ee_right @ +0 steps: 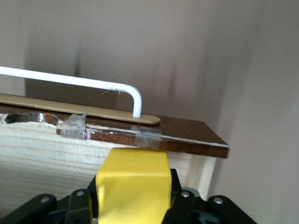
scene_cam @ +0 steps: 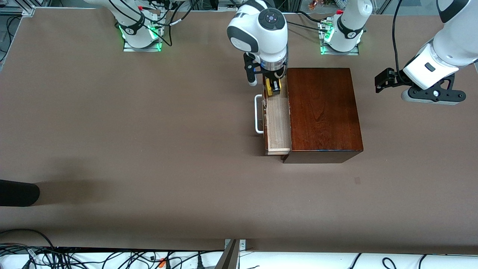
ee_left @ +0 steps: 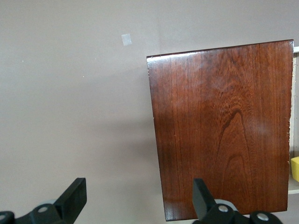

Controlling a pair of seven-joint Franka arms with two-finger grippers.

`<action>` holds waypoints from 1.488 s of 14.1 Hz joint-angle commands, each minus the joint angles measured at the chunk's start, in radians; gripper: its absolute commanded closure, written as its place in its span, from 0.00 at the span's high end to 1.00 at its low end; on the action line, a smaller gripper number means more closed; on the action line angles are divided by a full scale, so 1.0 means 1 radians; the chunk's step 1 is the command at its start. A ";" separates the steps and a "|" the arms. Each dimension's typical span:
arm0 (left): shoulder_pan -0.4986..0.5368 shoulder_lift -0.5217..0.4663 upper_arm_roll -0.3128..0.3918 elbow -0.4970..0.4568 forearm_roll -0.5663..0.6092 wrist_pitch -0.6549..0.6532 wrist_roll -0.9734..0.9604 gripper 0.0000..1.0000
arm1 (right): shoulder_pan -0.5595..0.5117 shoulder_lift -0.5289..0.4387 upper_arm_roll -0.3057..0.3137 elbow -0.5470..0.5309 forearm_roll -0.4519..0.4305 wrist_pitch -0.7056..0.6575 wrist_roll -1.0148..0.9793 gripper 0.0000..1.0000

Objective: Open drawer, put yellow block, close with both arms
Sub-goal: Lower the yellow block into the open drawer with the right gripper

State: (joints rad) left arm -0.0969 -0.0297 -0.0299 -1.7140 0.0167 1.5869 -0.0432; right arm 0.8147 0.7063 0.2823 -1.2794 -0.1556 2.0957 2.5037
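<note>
The dark mahogany box (scene_cam: 323,112) stands mid-table, and its drawer (scene_cam: 278,123) is pulled out toward the right arm's end, showing the pale wood tray and the white handle (scene_cam: 257,114). My right gripper (scene_cam: 273,86) hangs over the drawer's end farthest from the front camera, shut on the yellow block (ee_right: 133,177), well above the tray floor and close to the drawer front (ee_right: 187,133). My left gripper (scene_cam: 384,80) hovers open over bare table beside the box, toward the left arm's end. Its fingers (ee_left: 74,196) hold nothing. In the left wrist view the box top (ee_left: 219,126) and a sliver of the yellow block (ee_left: 295,169) show.
A black rounded object (scene_cam: 16,192) juts in at the table edge at the right arm's end. A small pale tape square (scene_cam: 357,180) lies on the table nearer to the front camera than the box. Cables run along the front edge (scene_cam: 112,257).
</note>
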 commanded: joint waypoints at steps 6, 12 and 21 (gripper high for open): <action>0.005 0.008 -0.004 0.025 -0.011 -0.021 0.017 1.00 | 0.027 0.068 -0.015 0.037 -0.033 0.070 0.041 0.00; 0.005 0.011 -0.004 0.025 -0.012 -0.021 0.017 1.00 | 0.038 0.082 -0.038 0.037 -0.033 0.086 0.041 0.88; 0.006 0.011 -0.004 0.027 -0.014 -0.022 0.017 1.00 | -0.011 -0.045 -0.043 0.149 -0.015 -0.237 -0.055 1.00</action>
State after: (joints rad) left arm -0.0968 -0.0287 -0.0299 -1.7140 0.0167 1.5868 -0.0432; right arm 0.8304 0.7117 0.2325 -1.1749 -0.1720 1.9749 2.4957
